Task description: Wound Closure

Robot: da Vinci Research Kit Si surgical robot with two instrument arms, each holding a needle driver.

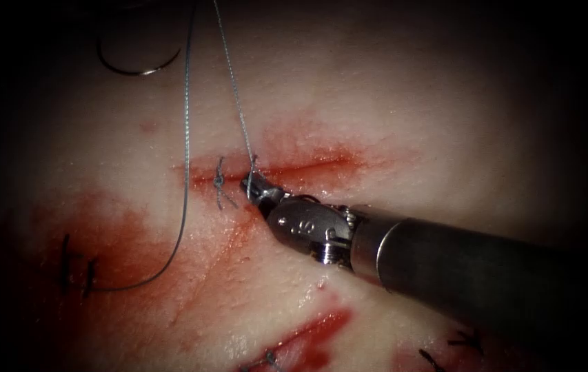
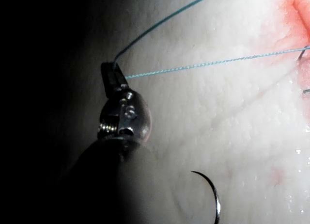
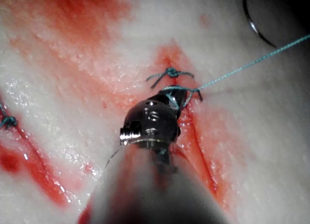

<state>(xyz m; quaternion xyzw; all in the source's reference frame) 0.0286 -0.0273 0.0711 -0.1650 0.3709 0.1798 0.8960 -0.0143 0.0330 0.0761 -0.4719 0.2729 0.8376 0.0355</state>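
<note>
- Jaws on my right tool are closed on the thread right at the cut, beside a tied knot that sits across the cut's left end; in the right wrist view the strand wraps over the tip just next to that knot.
- Jaws on my left tool are clamped on the thread well away from the wound, out over pale tissue. Two strands leave that tip, one running straight toward the red cut, the other rising away.
- From the cut the strand climbs steeply out of the endoscope view's top, looking taut. I judge that I hold it so, one grip low at the wound and one far off, to keep tension along the line while the low grip steadies things at the tissue.
- A second, slacker length of thread curves down on the cut's left side toward older stitches.
- Neither tool holds the needle. It lies free on the tissue, up and to the left of the cut, not in the tissue as far as I can tell; I also see its curve near my left tool and in the right wrist view.
- Red fluid stains the surface around the cut and to its lower left. Another cut with dark stitches lies below.
</note>
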